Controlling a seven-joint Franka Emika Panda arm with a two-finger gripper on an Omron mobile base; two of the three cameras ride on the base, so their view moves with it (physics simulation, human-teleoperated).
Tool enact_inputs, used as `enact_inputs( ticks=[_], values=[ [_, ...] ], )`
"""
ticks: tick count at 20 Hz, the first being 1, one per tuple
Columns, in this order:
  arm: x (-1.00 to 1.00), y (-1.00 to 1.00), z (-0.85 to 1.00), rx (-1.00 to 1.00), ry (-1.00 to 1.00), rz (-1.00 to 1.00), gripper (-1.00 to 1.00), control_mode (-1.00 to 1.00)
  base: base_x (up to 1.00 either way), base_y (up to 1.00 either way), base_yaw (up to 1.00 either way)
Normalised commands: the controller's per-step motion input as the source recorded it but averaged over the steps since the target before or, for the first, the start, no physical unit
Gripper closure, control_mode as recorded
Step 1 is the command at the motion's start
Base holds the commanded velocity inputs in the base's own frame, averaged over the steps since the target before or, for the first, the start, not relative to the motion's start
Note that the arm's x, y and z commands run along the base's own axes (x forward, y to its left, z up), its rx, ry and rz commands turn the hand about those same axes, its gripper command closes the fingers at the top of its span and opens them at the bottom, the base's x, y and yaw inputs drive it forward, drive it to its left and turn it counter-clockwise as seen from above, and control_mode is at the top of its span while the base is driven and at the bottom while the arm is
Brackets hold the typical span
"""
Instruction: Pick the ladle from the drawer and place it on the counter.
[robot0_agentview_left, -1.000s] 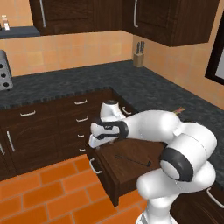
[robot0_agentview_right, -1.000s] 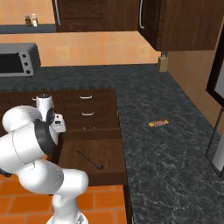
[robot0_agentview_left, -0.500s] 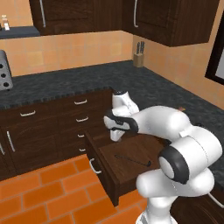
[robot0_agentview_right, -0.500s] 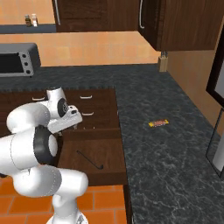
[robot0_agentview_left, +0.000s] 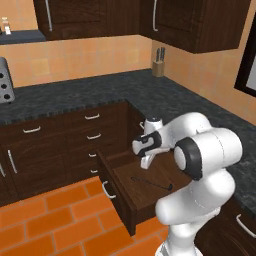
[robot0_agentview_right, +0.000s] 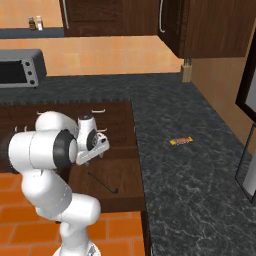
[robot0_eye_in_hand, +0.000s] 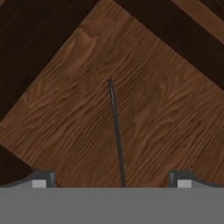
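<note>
Since the ladle (robot0_agentview_left: 152, 182) is lying flat on the wooden floor of the pulled-out drawer (robot0_agentview_left: 120, 200), I have to think about how such a thin thing will take a pinch. From the hand view its handle (robot0_eye_in_hand: 116, 131) is a narrow dark rod running straight up the middle between my two fingers (robot0_eye_in_hand: 43, 178), which stand spread wide apart with nothing between the pads. In the right base view the gripper (robot0_agentview_right: 97, 150) hangs above the drawer, a little behind the ladle and clear of it, tilted downward.

I judge the ladle to be light and stiff, probably metal or hard plastic, so weight is no worry; slipping and rolling are. A rod that slim gives the pads very little to bite on, and it sits right against the drawer floor, so the fingertips must come down almost to the wood on either side before closing. I would take it on the straight shaft, somewhere about the middle, with the fingers across the handle rather than along it. The small bowl, at the end farther from the drawer front in the left base view, makes that end a bit heavier, so a hold slightly toward the bowl should keep it from swinging when lifted. The counter (robot0_agentview_right: 200, 170) is just beside the drawer, with a small wrapped bar (robot0_agentview_right: 180, 141) lying on it.
</note>
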Motion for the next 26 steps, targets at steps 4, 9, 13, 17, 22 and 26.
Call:
enact_inputs(
  ticks=[4, 9, 13, 17, 22, 26],
  values=[
    [0.04, 0.00, -0.60, 0.00, 0.09, 0.02, -1.00, -1.00, 0.00, 0.00, 0.00],
    [0.12, 0.00, -0.69, 0.00, 0.10, 0.05, -1.00, -1.00, 0.00, 0.00, 0.00],
    [0.06, -0.02, -0.66, 0.00, 0.08, 0.04, -1.00, -1.00, 0.00, 0.00, 0.00],
    [0.00, -0.23, -0.05, 0.00, 0.10, 0.00, -1.00, -1.00, 0.00, 0.00, 0.00],
    [0.00, -0.32, -0.22, 0.00, 0.12, 0.00, -1.00, -1.00, 0.00, 0.00, 0.00],
    [0.00, 0.00, -0.63, 0.00, 0.08, 0.00, -1.00, -1.00, 0.00, 0.00, 0.00]
  ],
)
